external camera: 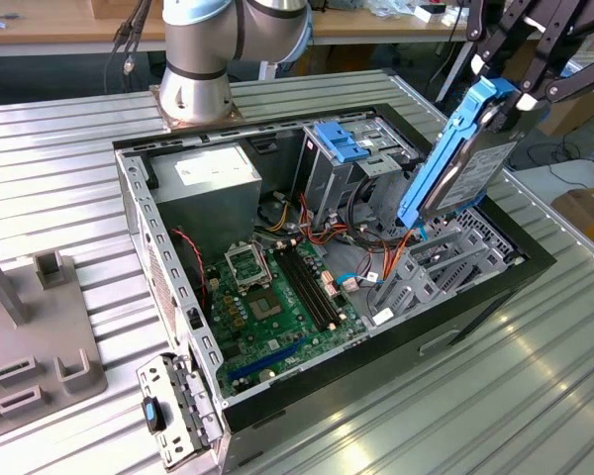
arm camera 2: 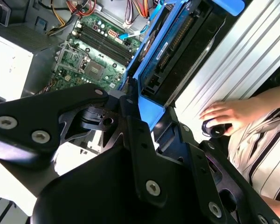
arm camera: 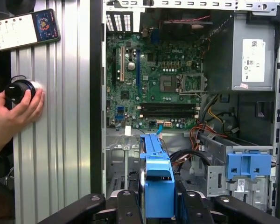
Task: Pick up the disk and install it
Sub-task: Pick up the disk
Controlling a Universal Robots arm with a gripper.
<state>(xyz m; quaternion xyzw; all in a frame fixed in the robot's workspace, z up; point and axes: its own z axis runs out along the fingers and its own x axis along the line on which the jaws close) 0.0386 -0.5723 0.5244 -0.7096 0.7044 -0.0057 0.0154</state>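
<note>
One tilted disk (external camera: 460,158) clamped tight in the hand (external camera: 500,99), above the open case's (external camera: 376,371) grey drive cage (external camera: 445,262); orange cables (external camera: 398,259) below, blue latch plate (external camera: 342,143) nearby.

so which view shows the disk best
The exterior view: the disk shows nearly whole, tilted on edge, gripped by the claw over the case. The first wrist view shows the disk edge-on, mostly blue. The second wrist view shows the disk close up, one face and the connector end, partly cropped.
</note>
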